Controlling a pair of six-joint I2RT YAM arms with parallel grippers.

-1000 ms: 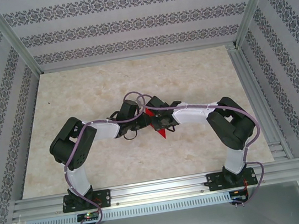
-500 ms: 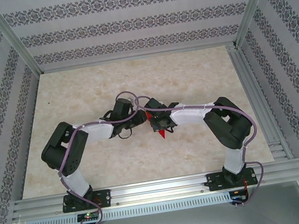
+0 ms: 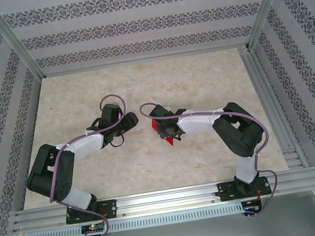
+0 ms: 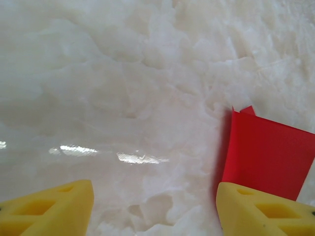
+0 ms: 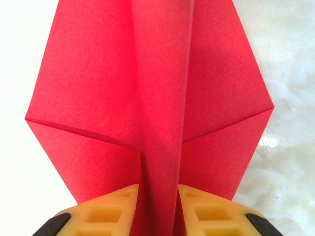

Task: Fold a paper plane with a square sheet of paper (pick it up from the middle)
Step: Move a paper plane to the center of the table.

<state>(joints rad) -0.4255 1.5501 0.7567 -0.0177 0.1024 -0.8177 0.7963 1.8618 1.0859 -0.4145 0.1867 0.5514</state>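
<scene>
A: See the left claw (image 3: 133,120) (image 4: 152,199)?
B: Yes. Spread wide, low over the pale surface (image 3: 199,77).
A: And the paper plane (image 3: 171,140) (image 4: 268,150) (image 5: 147,88)?
B: Red, near the middle of the surface, just beside one yellow finger (image 4: 266,209) of that claw.
A: See the right claw (image 3: 165,130) (image 5: 158,206)?
B: Yes. Pinching the plane's middle fold tight, wings sticking out on both sides.

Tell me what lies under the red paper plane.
Marble tabletop shows beside the wings of the paper plane, whose centre fold sits pinched between the right jaws. The wings cover the patch directly beneath, so whether the plane touches the tabletop cannot be told.
</scene>
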